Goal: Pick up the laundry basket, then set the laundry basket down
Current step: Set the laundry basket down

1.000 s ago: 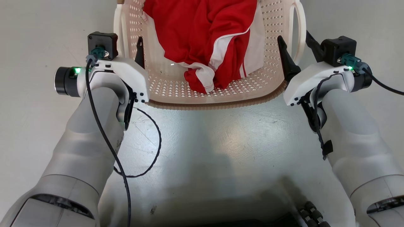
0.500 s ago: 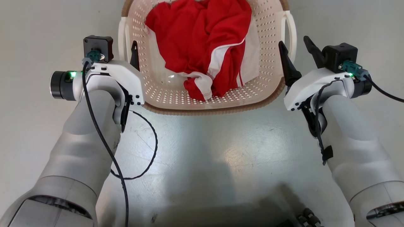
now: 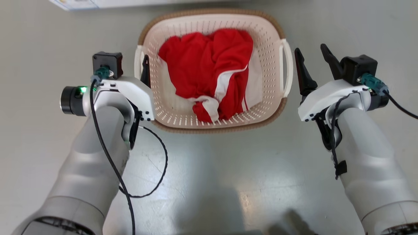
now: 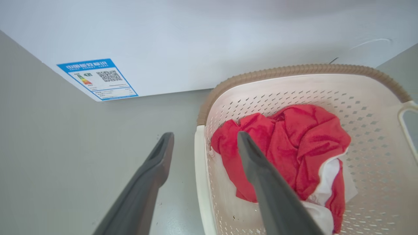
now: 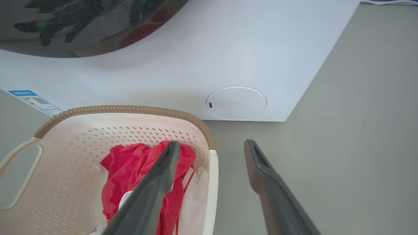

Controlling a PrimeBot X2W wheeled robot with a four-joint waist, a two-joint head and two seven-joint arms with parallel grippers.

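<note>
The laundry basket (image 3: 267,49) stands on the grey floor (image 3: 228,169) before the white washer (image 5: 261,49), a red-and-white garment (image 3: 209,62) heaped inside. Left hand (image 4: 205,134) released, fingers either side of the left handle (image 3: 138,62); right hand (image 3: 310,49) released, just beside the right handle (image 3: 289,65)

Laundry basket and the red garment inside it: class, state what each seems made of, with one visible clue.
The laundry basket looks like moulded cream plastic, smooth: regular punched holes; its brown rim only imitates weave. The red garment looks like soft matte fabric, probably knit: it crumples into folds.
</note>
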